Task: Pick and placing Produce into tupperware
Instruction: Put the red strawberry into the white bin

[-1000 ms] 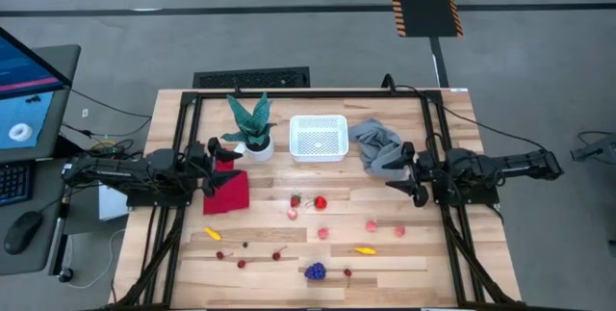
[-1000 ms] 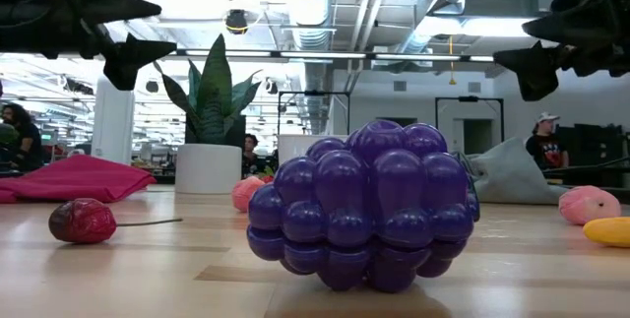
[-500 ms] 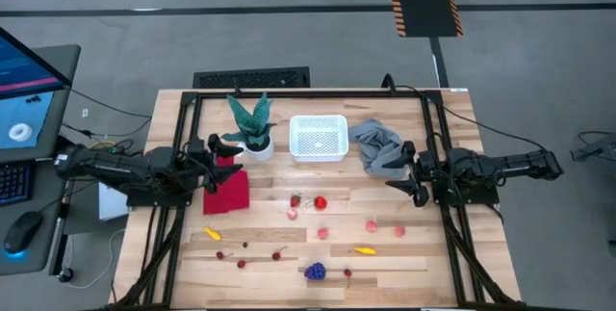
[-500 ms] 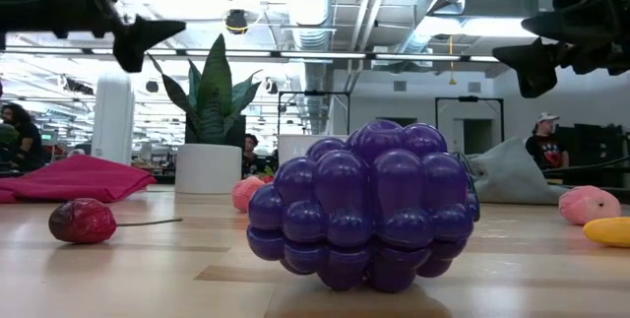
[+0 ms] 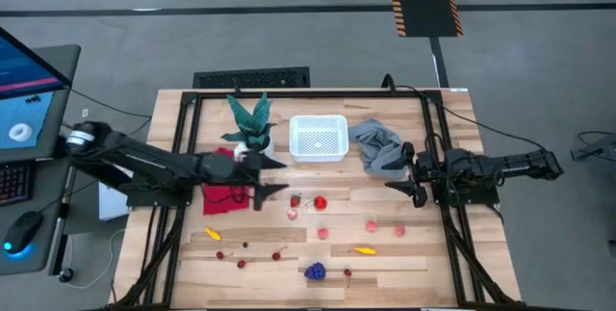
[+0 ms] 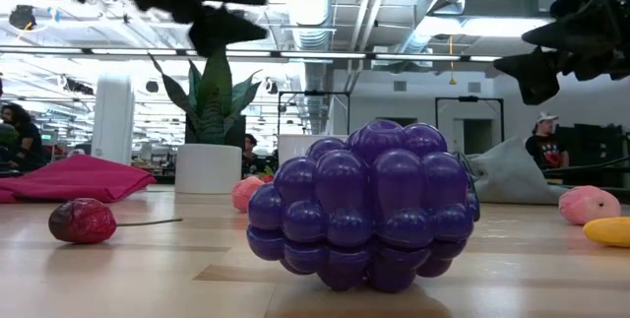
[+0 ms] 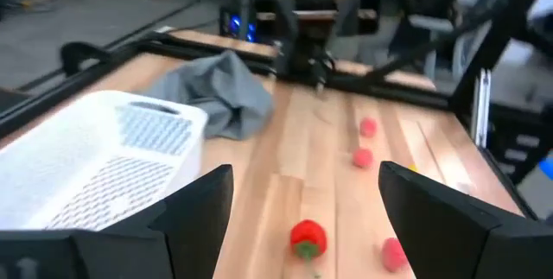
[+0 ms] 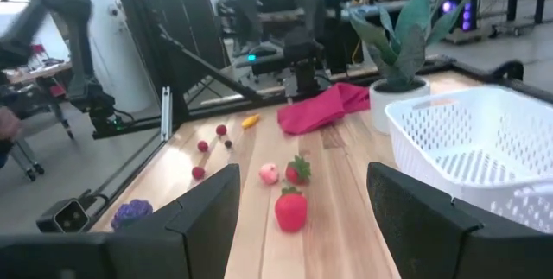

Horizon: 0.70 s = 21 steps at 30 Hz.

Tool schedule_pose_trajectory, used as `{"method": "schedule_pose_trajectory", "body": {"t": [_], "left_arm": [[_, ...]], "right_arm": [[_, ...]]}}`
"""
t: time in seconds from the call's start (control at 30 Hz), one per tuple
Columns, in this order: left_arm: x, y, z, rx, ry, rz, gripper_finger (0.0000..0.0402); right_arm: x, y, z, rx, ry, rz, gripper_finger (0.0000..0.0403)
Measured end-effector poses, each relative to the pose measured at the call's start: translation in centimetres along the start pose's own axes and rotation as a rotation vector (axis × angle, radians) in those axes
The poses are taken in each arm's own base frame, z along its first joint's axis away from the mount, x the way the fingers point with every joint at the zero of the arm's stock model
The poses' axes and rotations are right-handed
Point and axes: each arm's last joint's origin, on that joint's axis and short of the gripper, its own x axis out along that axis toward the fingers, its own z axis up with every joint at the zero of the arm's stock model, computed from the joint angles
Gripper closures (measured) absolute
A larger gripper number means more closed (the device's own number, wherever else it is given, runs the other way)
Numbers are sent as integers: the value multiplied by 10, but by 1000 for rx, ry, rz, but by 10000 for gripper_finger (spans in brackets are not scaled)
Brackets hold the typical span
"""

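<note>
The produce lies scattered on the near half of the table: two strawberries [image 5: 320, 202], pink balls [image 5: 371, 224], yellow pieces [image 5: 364, 249], cherries [image 5: 241, 263] and a purple grape bunch [image 5: 315, 272]. The white tupperware [image 5: 318, 138] stands at the far middle. My left gripper [image 5: 275, 178] hangs open above the table, just past the red cloth and left of the strawberries; one strawberry [image 7: 307, 237] shows between its fingers, lower down. My right gripper [image 5: 395, 171] waits open at the right, above the table.
A potted plant [image 5: 252, 128] stands left of the tupperware. A red cloth [image 5: 226, 194] lies under my left arm. A crumpled grey cloth [image 5: 377, 147] lies right of the tupperware, by my right gripper. A black frame [image 5: 308, 92] borders the table.
My left gripper has swung out from the table's left edge toward the middle, passing over the red cloth and rising a little, and now hangs near the strawberries. It has stayed open. No produce has moved.
</note>
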Motion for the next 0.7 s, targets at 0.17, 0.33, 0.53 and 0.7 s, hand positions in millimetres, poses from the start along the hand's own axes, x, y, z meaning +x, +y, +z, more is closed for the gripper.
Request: {"method": "schedule_pose_trajectory", "body": {"t": [0.17, 0.33, 0.53, 0.7], "left_arm": [[33, -15, 15, 66, 128, 18, 120], [62, -23, 14, 95, 305, 78, 120], [92, -35, -4, 123, 481, 96, 120], [111, -42, -25, 97, 602, 90, 120]], "right_arm": [[0, 0, -2, 8, 22, -1, 127], [0, 0, -2, 9, 23, 3, 127], [0, 0, -2, 9, 22, 6, 127], [0, 0, -2, 10, 23, 6, 127]]}}
